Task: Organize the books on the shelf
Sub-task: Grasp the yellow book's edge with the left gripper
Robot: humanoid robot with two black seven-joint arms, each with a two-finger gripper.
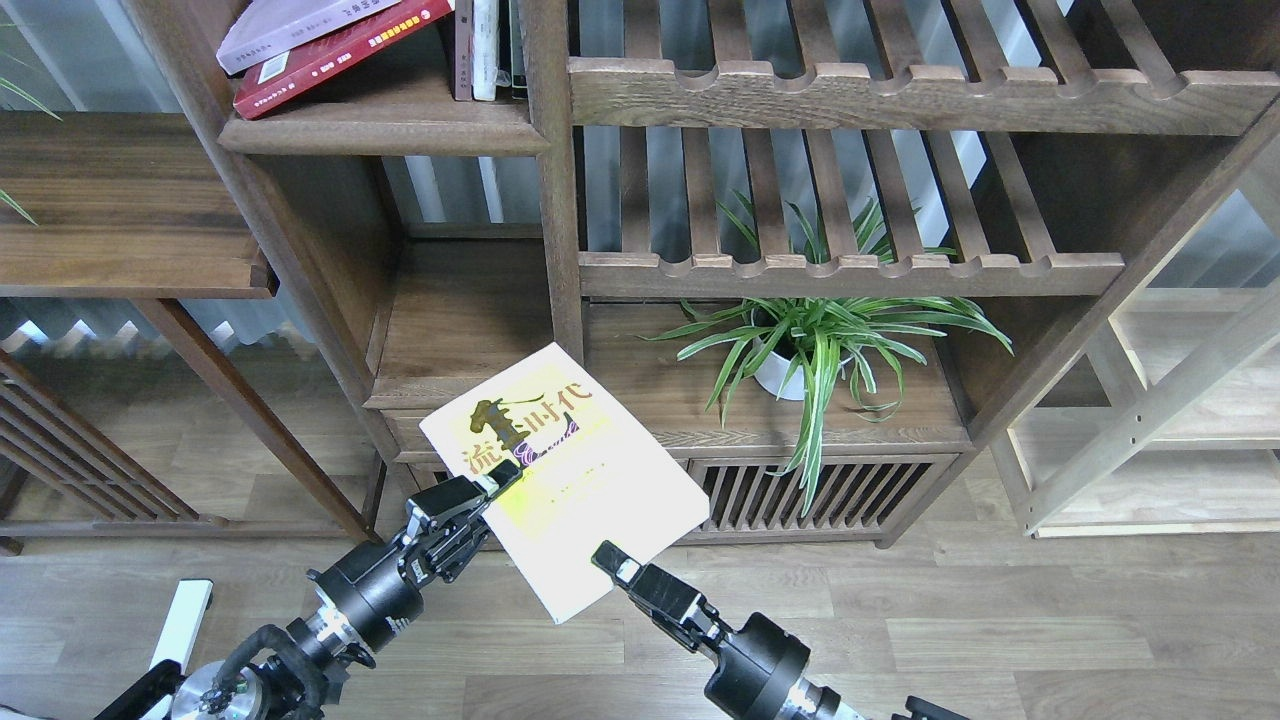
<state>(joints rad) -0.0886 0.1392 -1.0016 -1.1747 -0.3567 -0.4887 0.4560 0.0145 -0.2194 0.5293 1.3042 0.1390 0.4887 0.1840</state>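
Note:
The yellow-green book (570, 480) is held tilted in the air in front of the bookcase's lower part. My right gripper (604, 555) is shut on its lower right edge. My left gripper (503, 477) has a finger over the cover at the book's left edge; its grip is unclear. The dark red book (330, 60) lies slanted on the shelf (385, 125) at the top left. The white-lavender book (290, 22) lies on top of it.
Thin books (485, 50) stand upright at the shelf's right end, against a post (555, 200). Slatted racks (850, 272) fill the right side. A potted plant (820, 345) stands under them. A lower solid board (470, 330) lies behind the held book.

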